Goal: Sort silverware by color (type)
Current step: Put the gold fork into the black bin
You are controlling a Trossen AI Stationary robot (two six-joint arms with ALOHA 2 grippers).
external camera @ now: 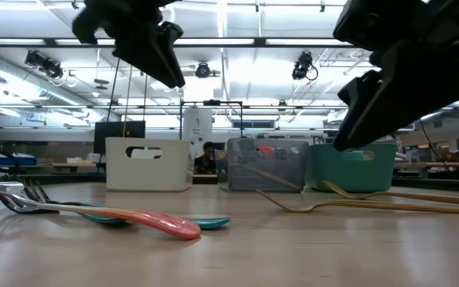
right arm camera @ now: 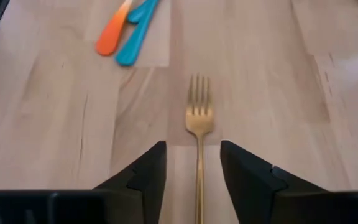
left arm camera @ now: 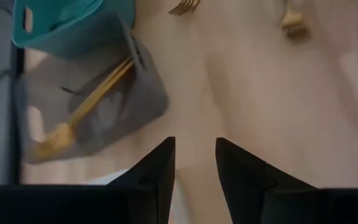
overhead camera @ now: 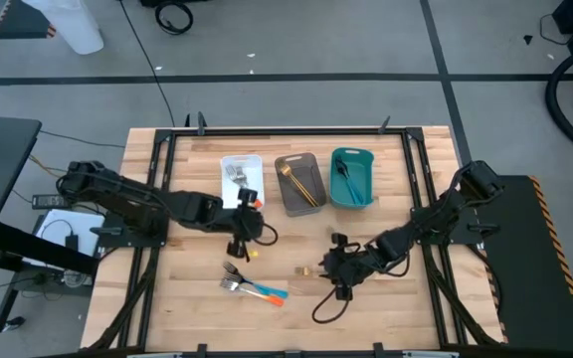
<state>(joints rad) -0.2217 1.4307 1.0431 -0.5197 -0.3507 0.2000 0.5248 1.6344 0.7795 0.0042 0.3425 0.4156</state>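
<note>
Gold fork (right arm camera: 198,134) lies flat on your tabletop (right arm camera: 55,124), handle running between the open fingers of the right end effector (right arm camera: 193,163), not gripped. Orange-handled fork (overhead camera: 251,288) and teal-handled fork (overhead camera: 267,294) lie nearby. Your left end effector (left arm camera: 195,160), narrowly parted and empty, hovers beside the white bin (overhead camera: 229,161).

Robotics lab or open workshop hall. A wooden table (overhead camera: 296,298) is sitting on a grey concrete floor (overhead camera: 296,40) crossed by dark tape lines, with black cables (overhead camera: 174,16) trailing across it. Two dark robot arms (overhead camera: 127,199) are reaching in from metal frames at the table's sides. Beyond the table, long strip lights (external camera: 293,41) are glowing under a high ceiling, cameras or lamps (external camera: 303,65) are hanging from overhead rails, and a person (external camera: 207,158) is sitting at a far desk among monitors (external camera: 118,131) and benches.
</note>
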